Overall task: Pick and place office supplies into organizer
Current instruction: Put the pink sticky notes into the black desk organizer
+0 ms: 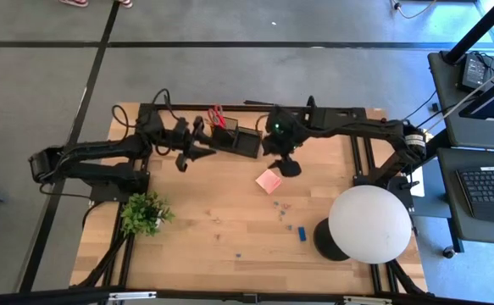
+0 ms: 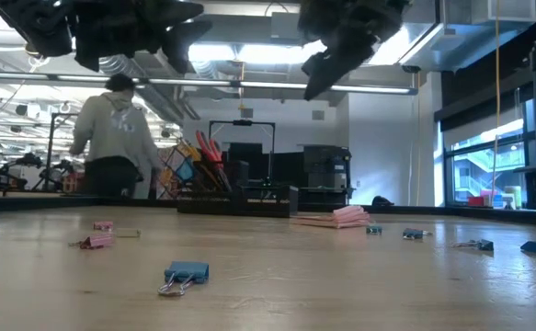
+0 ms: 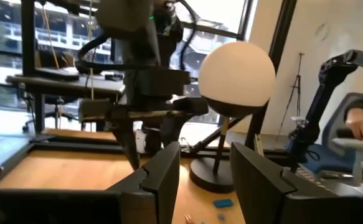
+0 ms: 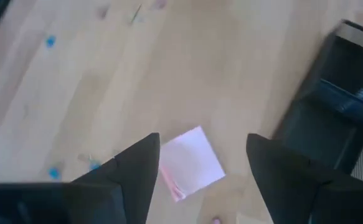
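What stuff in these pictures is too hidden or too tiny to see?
- Organizer contents: high view, too small and dark; only the red scissors show.
- Clips: high view, too tiny to count.
- Sticky-note pad: right wrist view, blurred, one corner behind a finger.
- Lamp base: left wrist view, partly behind the fingers.

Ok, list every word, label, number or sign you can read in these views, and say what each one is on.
No text can be read in any view.
The person's grey top in the low view has a pale mark on the back: too blurred to read.
The keyboard beside the table has keys too small to read.
The sticky pad, organizer and lamp show no lettering.
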`<action>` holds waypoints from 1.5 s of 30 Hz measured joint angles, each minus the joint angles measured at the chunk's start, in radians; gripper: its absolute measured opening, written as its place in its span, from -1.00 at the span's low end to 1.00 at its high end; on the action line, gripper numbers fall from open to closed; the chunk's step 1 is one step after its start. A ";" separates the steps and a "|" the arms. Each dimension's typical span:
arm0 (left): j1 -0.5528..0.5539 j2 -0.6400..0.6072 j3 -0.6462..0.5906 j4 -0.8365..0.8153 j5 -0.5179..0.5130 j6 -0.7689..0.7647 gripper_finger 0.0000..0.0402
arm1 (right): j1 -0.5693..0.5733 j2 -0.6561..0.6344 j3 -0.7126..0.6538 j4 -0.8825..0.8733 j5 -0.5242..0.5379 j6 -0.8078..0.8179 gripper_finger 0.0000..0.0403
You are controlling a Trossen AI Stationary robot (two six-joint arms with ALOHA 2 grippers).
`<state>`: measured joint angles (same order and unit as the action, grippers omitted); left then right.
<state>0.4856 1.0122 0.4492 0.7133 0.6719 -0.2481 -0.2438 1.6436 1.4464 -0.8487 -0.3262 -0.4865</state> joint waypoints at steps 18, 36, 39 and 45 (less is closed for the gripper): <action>-0.002 0.001 0.000 -0.083 -0.003 0.017 -0.33 | 0.158 0.000 -0.329 0.216 0.253 -0.312 0.07; -0.002 0.001 0.000 -0.085 -0.003 0.026 -0.33 | 0.207 0.069 -0.535 0.573 0.257 -0.333 0.03; -0.002 0.001 0.000 -0.086 -0.003 0.025 -0.33 | 0.207 0.111 -0.535 0.584 0.257 -0.335 0.03; -0.002 0.001 0.000 -0.087 -0.003 0.025 -0.33 | 0.207 0.149 -0.529 0.577 0.249 -0.333 0.00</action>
<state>0.4839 1.0134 0.4492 0.6262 0.6685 -0.2234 -0.0372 1.7924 0.9169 -0.2721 -0.0775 -0.8192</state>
